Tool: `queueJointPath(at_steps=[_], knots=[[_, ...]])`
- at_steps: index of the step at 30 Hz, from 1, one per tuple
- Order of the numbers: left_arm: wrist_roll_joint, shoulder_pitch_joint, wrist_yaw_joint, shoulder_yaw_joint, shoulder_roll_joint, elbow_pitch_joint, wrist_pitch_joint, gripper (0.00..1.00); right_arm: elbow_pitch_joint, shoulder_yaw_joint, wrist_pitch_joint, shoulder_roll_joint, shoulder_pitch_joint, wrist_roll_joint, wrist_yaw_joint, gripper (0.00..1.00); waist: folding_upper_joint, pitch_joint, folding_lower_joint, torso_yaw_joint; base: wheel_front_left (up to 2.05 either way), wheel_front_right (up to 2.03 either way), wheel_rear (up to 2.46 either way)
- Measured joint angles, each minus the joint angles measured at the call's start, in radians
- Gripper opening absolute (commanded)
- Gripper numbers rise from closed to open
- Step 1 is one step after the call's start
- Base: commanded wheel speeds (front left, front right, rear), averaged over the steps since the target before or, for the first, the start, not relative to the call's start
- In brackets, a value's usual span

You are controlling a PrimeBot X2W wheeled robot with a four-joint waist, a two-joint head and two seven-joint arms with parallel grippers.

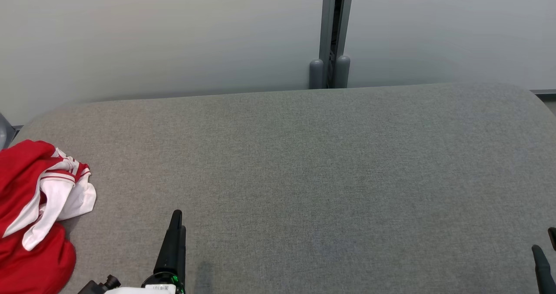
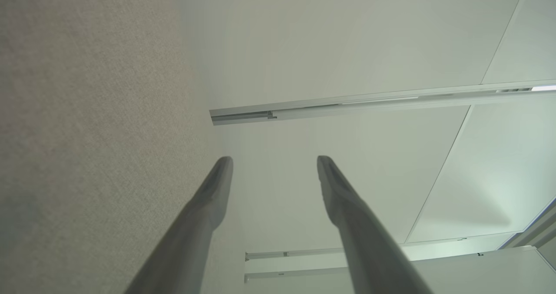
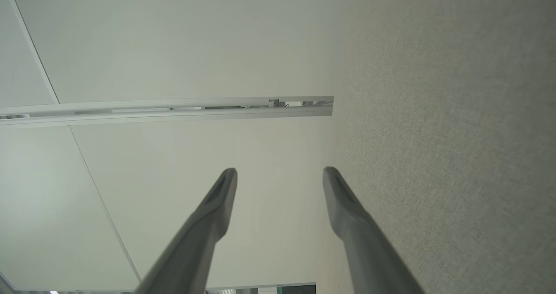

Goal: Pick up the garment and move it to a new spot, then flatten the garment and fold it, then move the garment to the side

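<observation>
The left claw (image 2: 273, 163) stands wide open and empty, its fingers touching nothing. The right claw (image 3: 279, 173) is spread just as wide, also empty. Both are over the near part of the grey, fabric-covered surface (image 1: 325, 163), the left one low on the left, the right one at the far right edge. Left of the left claw and apart from it, the red-and-white garment (image 1: 30, 216) lies crumpled at the surface's left end. Its long axis runs near to far, with white striped folds on its right side; which end is which cannot be told. Behind the surface, pale wall panels (image 1: 152, 37) meet at a grey post (image 1: 334, 33).
</observation>
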Motion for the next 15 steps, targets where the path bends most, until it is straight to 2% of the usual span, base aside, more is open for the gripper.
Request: queueJointPath(at_steps=[8, 15], knots=[[0.006, -0.028, 0.0, 0.007, 0.002, 0.013, -0.009, 1.0, 0.013, 0.036, -0.058, -0.009, -0.032, -0.049, 0.0, 1.0, 0.0, 0.001, 0.0, 0.0, 0.0, 0.0, 0.0], [0.092, -0.069, 0.0, 0.015, 0.013, 0.025, -0.025, 1.0, 0.019, 0.088, -0.12, -0.044, -0.071, -0.164, 0.0, 1.0, 0.0, 0.003, 0.0, 0.001, 0.0, 0.0, 0.0]])
